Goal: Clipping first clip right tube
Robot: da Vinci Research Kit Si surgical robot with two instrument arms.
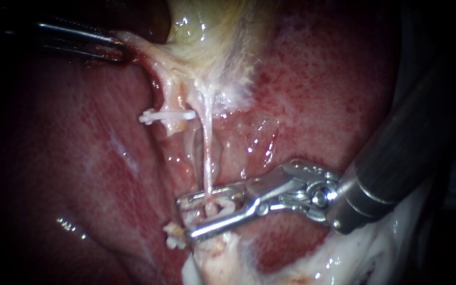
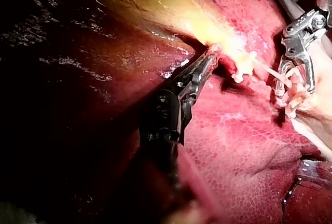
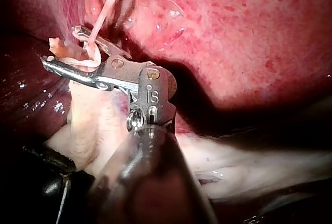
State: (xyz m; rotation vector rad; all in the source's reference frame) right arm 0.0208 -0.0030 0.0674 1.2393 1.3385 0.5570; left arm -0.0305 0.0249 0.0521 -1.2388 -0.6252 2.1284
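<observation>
Between my slender right instrument's (image 1: 187, 217) open jaws runs the thin pale-pink right tube (image 1: 207, 153), likely soft, slippery and tearable, so best clipped squarely there, while my left instrument's (image 1: 122, 50) jaws clamp the yellowish gallbladder (image 1: 212, 31).

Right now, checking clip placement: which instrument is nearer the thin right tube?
Right. The right instrument has open jaws around the right tube; the left instrument grips the gallbladder farther off.

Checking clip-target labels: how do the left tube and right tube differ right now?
Left tube carries a white clip; right tube shows none. Left tube is thicker and pinker; right tube is a thin pale strand. Right tube passes through the right instrument's open claw; left tube lies clear of it. Both run down from the gallbladder.
</observation>
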